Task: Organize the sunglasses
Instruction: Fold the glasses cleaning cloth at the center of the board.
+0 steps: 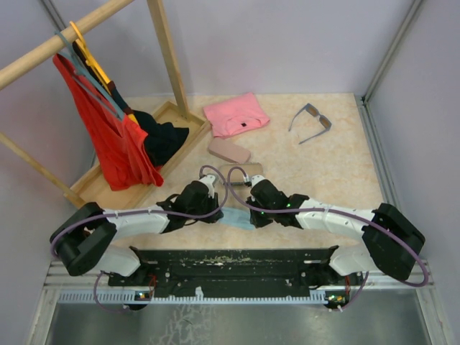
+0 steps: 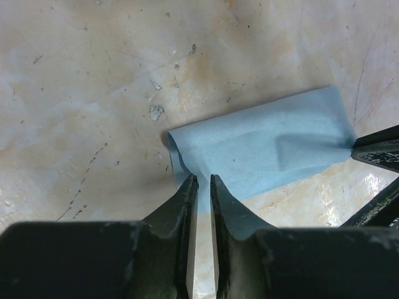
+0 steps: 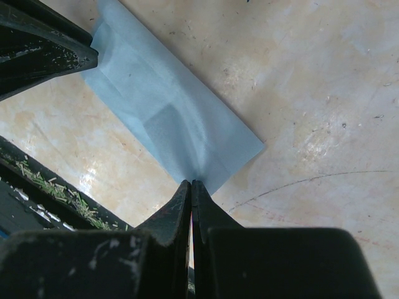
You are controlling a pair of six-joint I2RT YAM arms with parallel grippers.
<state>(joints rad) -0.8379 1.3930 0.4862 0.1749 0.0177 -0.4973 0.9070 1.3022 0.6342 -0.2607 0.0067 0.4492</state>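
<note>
The grey-blue sunglasses (image 1: pixel 310 122) lie open on the table at the far right, away from both grippers. The brown-framed pair is not in view. A folded light blue cloth (image 1: pixel 233 218) lies on the table between my grippers. My right gripper (image 3: pixel 191 182) is shut on one end of the cloth (image 3: pixel 168 118), which puckers at the tips. My left gripper (image 2: pixel 204 179) stands at the opposite edge of the cloth (image 2: pixel 262 146). Its jaws are a narrow gap apart, with the cloth's edge showing between the tips. In the top view the two grippers, left (image 1: pixel 215 205) and right (image 1: pixel 248 208), face each other.
A pink oblong case (image 1: pixel 228 149) and a tan oblong case (image 1: pixel 241 171) lie just beyond the grippers. A folded pink garment (image 1: pixel 236 115) lies farther back. A wooden tray (image 1: pixel 108 183) with a clothes rack and hanging red and black clothes (image 1: pixel 115 144) stands at the left.
</note>
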